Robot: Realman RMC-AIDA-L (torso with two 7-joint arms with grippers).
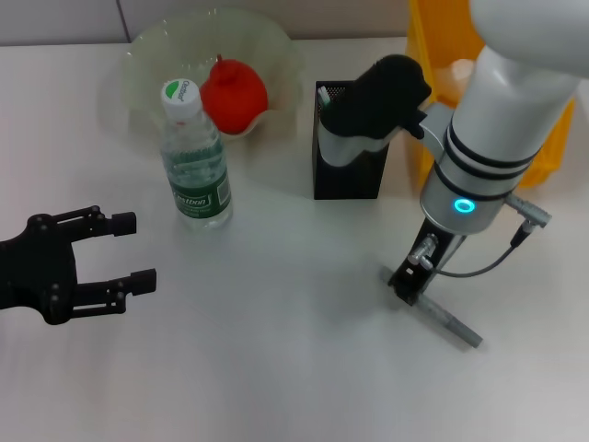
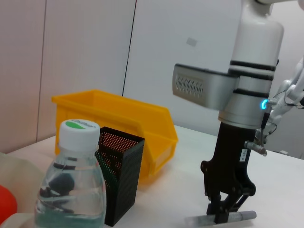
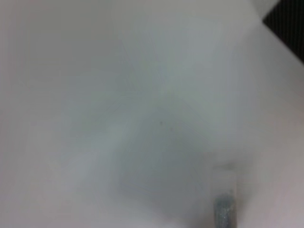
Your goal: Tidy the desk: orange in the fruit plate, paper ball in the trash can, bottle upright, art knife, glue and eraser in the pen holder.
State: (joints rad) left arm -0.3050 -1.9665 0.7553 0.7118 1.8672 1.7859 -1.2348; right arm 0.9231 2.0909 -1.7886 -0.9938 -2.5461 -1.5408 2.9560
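A grey art knife lies flat on the white desk at the front right. My right gripper points straight down and is shut on one end of it; the left wrist view shows its fingers closed around the knife. The knife's tip also shows in the right wrist view. The black mesh pen holder stands just behind, partly hidden by my right arm. The bottle stands upright. The orange lies in the clear fruit plate. My left gripper is open and empty at the front left.
A yellow bin stands at the back right, behind my right arm. In the left wrist view the bottle, pen holder and yellow bin stand in a row.
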